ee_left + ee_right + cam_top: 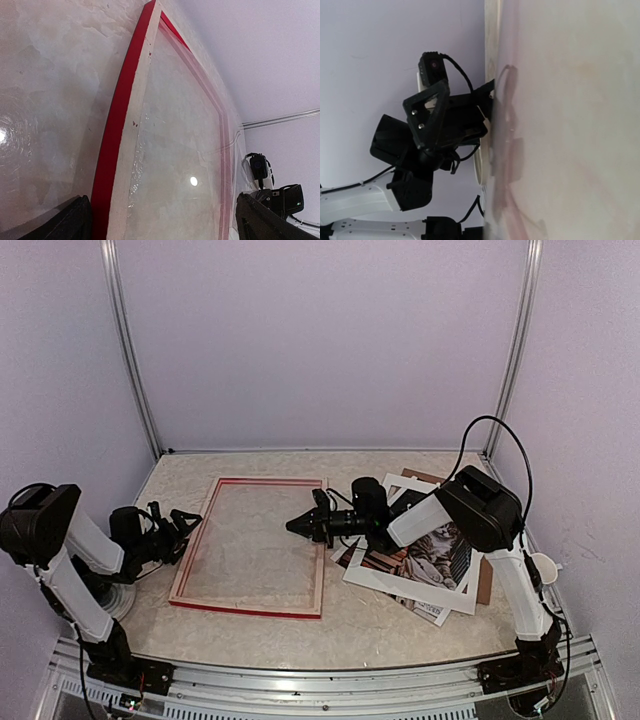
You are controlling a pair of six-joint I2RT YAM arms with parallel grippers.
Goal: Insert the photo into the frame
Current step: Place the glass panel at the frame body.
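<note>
The frame [246,607], red with pale wood edges, lies flat at the middle left of the table, with a clear pane inside it. My left gripper [183,530] stands open just off its left rail; in the left wrist view that red rail [118,125] runs up between the two dark fingertips [70,222]. My right gripper [298,525] is shut on the edge of the clear pane, and points left over the frame's right rail. The photo [432,545], a grey cat print, lies at the right under a white mat border [400,585], partly covered by the right arm.
A brown backing board [484,585] pokes out beneath the mat and photo at the right. A small white round object [543,568] sits by the right wall. In the right wrist view, my left arm [440,125] shows beyond the frame's pane [560,125].
</note>
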